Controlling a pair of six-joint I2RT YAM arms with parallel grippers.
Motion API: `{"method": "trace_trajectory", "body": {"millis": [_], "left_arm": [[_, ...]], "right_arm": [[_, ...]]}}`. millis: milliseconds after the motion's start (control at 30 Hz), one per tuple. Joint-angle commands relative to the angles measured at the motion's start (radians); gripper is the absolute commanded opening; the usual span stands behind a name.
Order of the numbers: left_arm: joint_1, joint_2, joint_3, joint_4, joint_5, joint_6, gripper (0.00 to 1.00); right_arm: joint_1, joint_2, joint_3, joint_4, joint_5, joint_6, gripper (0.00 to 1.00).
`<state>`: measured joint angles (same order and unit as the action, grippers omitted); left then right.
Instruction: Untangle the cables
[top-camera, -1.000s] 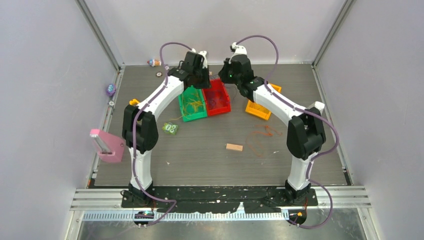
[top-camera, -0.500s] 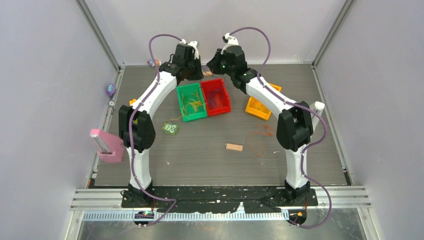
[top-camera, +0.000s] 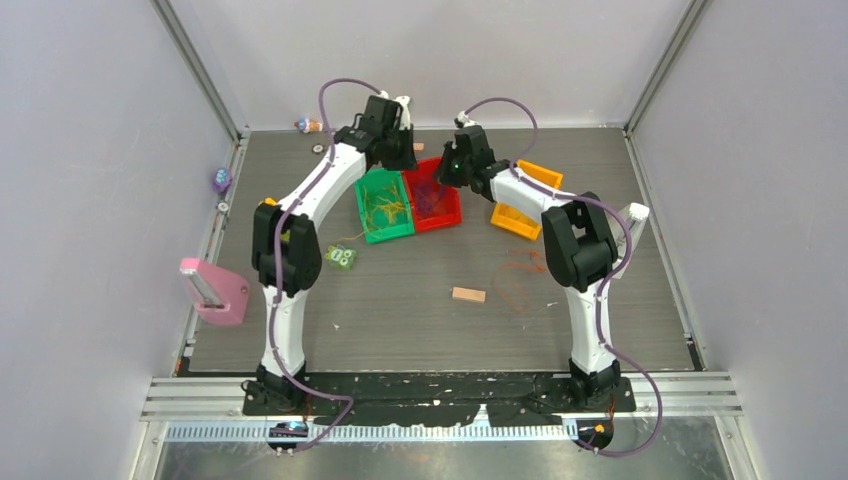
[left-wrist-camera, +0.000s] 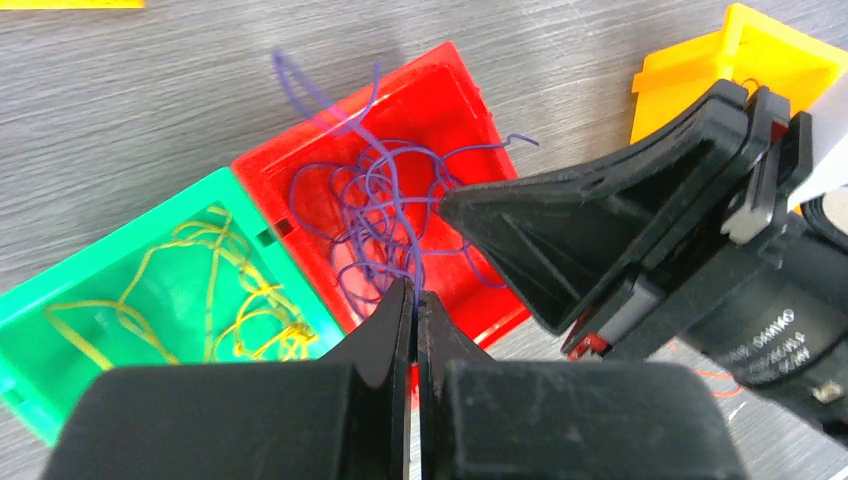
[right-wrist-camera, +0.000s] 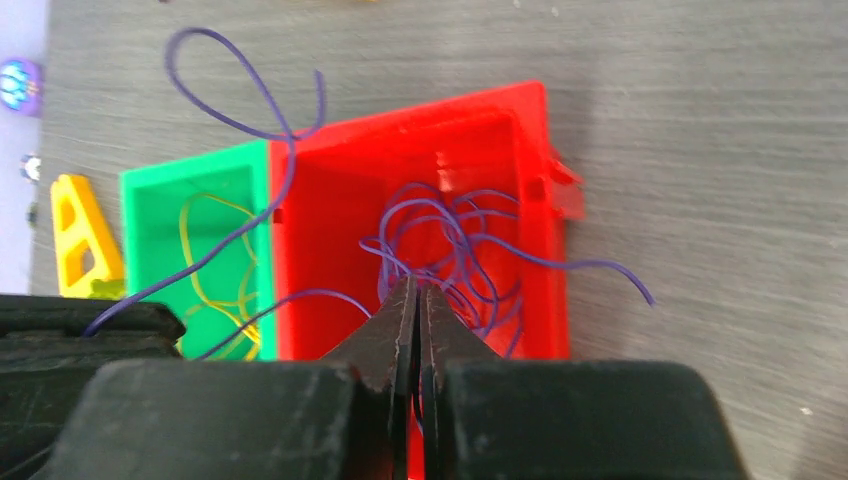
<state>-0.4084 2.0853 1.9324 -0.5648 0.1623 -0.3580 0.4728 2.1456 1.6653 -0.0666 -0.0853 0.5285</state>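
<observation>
Purple cables (left-wrist-camera: 372, 196) lie tangled in the red bin (left-wrist-camera: 300, 165), some strands hanging over its rim. My left gripper (left-wrist-camera: 414, 296) is shut on a purple strand at the tangle's near edge. My right gripper (right-wrist-camera: 416, 286) is shut too, with a purple strand (right-wrist-camera: 455, 236) pinched at its tips above the same bin (right-wrist-camera: 330, 200). One long purple loop (right-wrist-camera: 268, 100) runs over the green bin (right-wrist-camera: 150, 215) toward the left gripper. Yellow cables (left-wrist-camera: 215, 300) lie in the green bin (left-wrist-camera: 120, 280). In the top view both grippers (top-camera: 403, 152) (top-camera: 452, 172) hang close together over the red bin (top-camera: 446, 214).
An orange bin (top-camera: 516, 222) stands right of the red one. Loose orange cables (top-camera: 520, 275) and a small wooden block (top-camera: 468, 294) lie on the table in front. A green toy (top-camera: 341, 257) and a pink holder (top-camera: 215, 292) sit at the left.
Both arms lifted toward the back wall and have come down again over the red bin. The right arm is now folded closer in. Both grippers stayed shut.
</observation>
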Motion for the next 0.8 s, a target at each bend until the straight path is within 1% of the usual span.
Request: {"method": "trace_trajectory", "body": {"millis": [0, 133, 267, 433, 467, 533, 600, 667, 767], "left_arm": [[-0.037, 0.11, 0.168, -0.137, 0.036, 0.029, 0.0], [-0.038, 0.214, 0.284, -0.235, 0.056, 0.022, 0.0], [-0.043, 0.269, 0.345, -0.3, 0.053, 0.02, 0.0], [-0.044, 0.281, 0.345, -0.346, 0.026, 0.007, 0.0], [-0.044, 0.276, 0.34, -0.35, 0.022, 0.007, 0.0], [-0.045, 0.259, 0.313, -0.348, 0.028, 0.008, 0.0], [-0.049, 0.24, 0.279, -0.342, 0.034, 0.016, 0.0], [-0.056, 0.222, 0.247, -0.337, 0.034, 0.017, 0.0], [-0.064, 0.183, 0.17, -0.291, 0.035, 0.022, 0.0]], "right_arm": [[0.002, -0.034, 0.001, -0.055, 0.053, -0.058, 0.05], [0.002, -0.022, -0.004, -0.086, 0.059, -0.086, 0.06], [0.012, -0.015, 0.012, -0.103, 0.054, -0.1, 0.07], [0.012, -0.078, 0.008, -0.104, 0.062, -0.099, 0.2], [0.011, -0.089, 0.006, -0.104, 0.065, -0.102, 0.22], [0.009, -0.116, 0.006, -0.113, 0.072, -0.108, 0.29], [0.006, -0.138, 0.003, -0.121, 0.075, -0.111, 0.45], [0.003, -0.159, -0.007, -0.122, 0.076, -0.113, 0.52], [-0.001, -0.193, -0.028, -0.116, 0.074, -0.114, 0.56]]}}
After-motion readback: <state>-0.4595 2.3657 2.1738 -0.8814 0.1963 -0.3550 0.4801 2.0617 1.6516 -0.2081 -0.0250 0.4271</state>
